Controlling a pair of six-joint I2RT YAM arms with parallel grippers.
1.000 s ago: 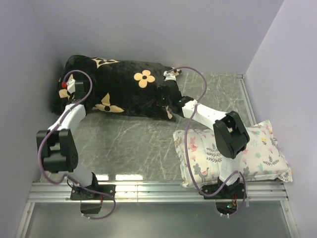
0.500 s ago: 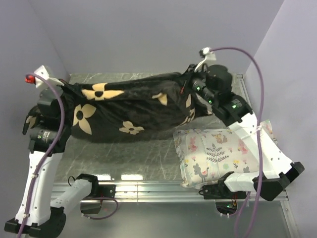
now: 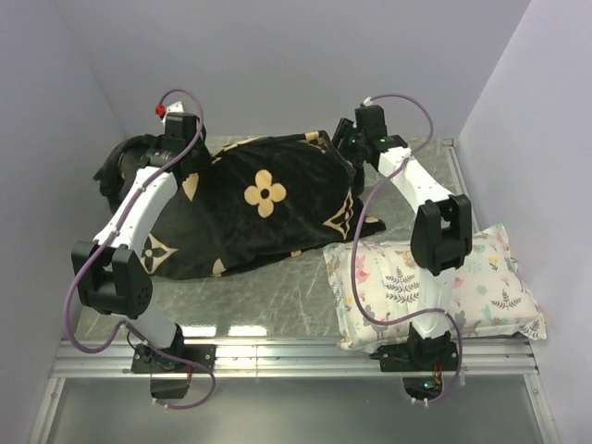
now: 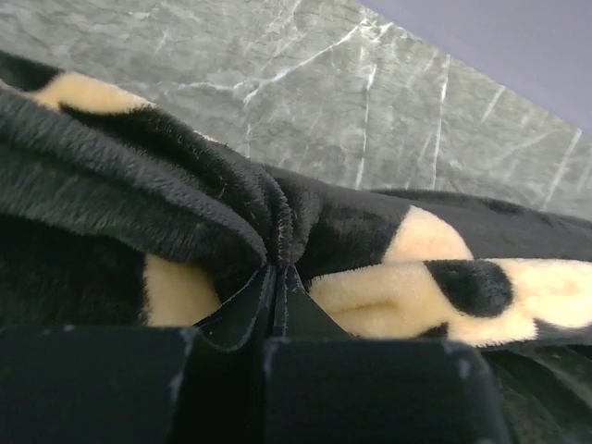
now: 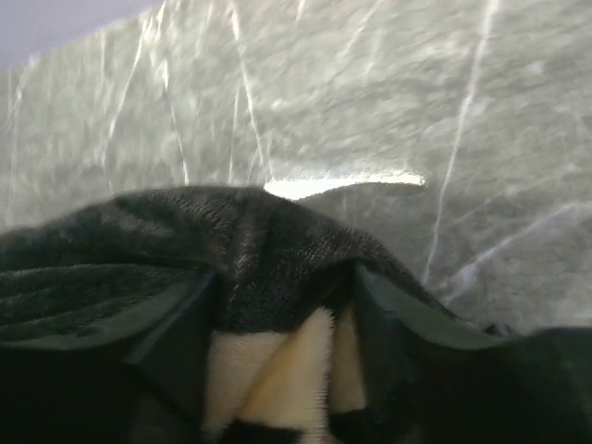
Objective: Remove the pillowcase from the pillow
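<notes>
The black plush pillowcase (image 3: 268, 208) with tan flowers lies bulging across the back of the marble table. The pillow is not inside it. My left gripper (image 3: 183, 150) is at the cover's back left. In the left wrist view it (image 4: 277, 277) is shut on a pinched fold of the pillowcase (image 4: 185, 185). My right gripper (image 3: 345, 143) is at the cover's back right corner. In the right wrist view its jaws (image 5: 282, 287) stand apart, and a loose hump of the pillowcase (image 5: 250, 240) lies between the fingers.
The white pillow with a pastel floral print (image 3: 435, 282) lies at the front right, under the right arm. Purple walls close in the back and both sides. A metal rail (image 3: 296, 351) runs along the near edge of the table (image 3: 277, 287).
Half a second ago both arms held the pillowcase stretched and raised between them. Now it rests on the table, both arms are further back, and the right jaws have opened.
</notes>
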